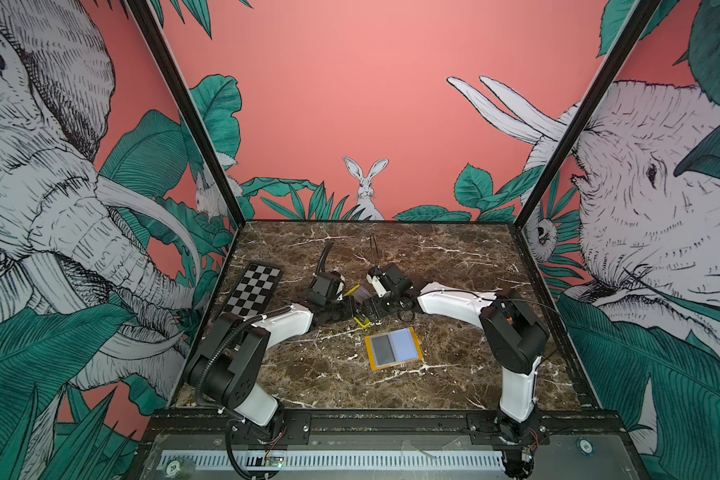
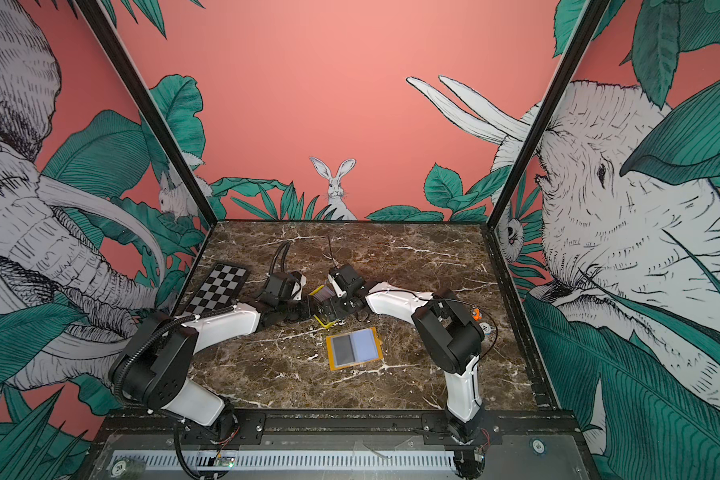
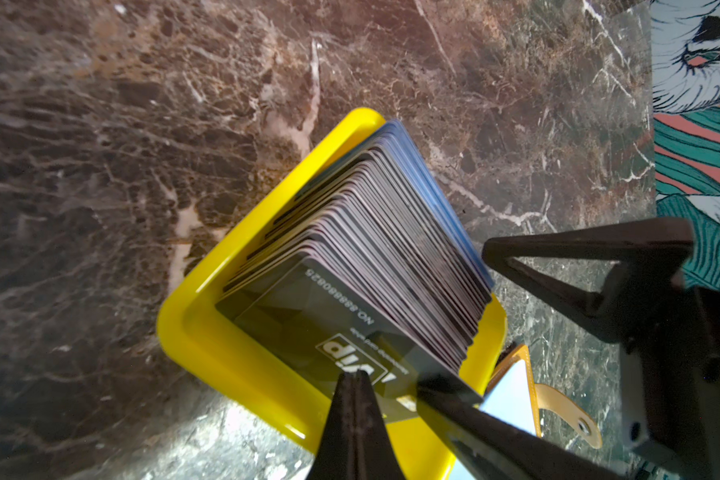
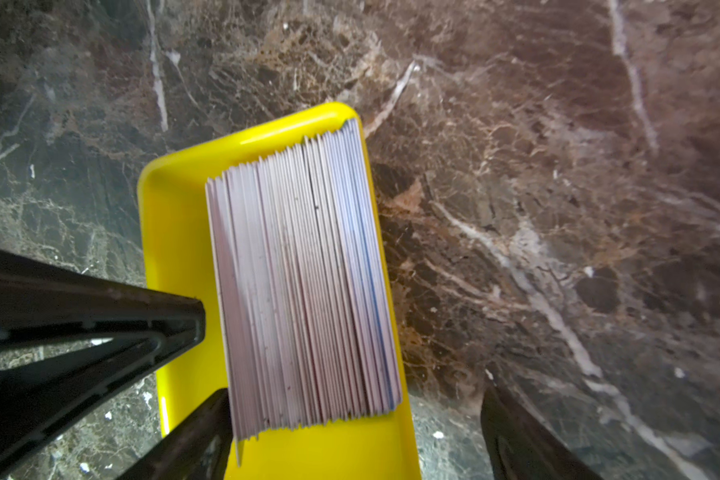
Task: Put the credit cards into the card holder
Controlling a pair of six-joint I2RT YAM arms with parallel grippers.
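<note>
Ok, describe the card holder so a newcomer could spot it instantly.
On the brown marble table, look at the middle, towards the front edge. The card holder lies there opened flat. Its orange-yellow rim frames one grey and one pale blue panel, unlike the brighter yellow tray just behind it.

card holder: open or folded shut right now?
Open. The card holder lies spread flat on the table, both sleeves facing up.
</note>
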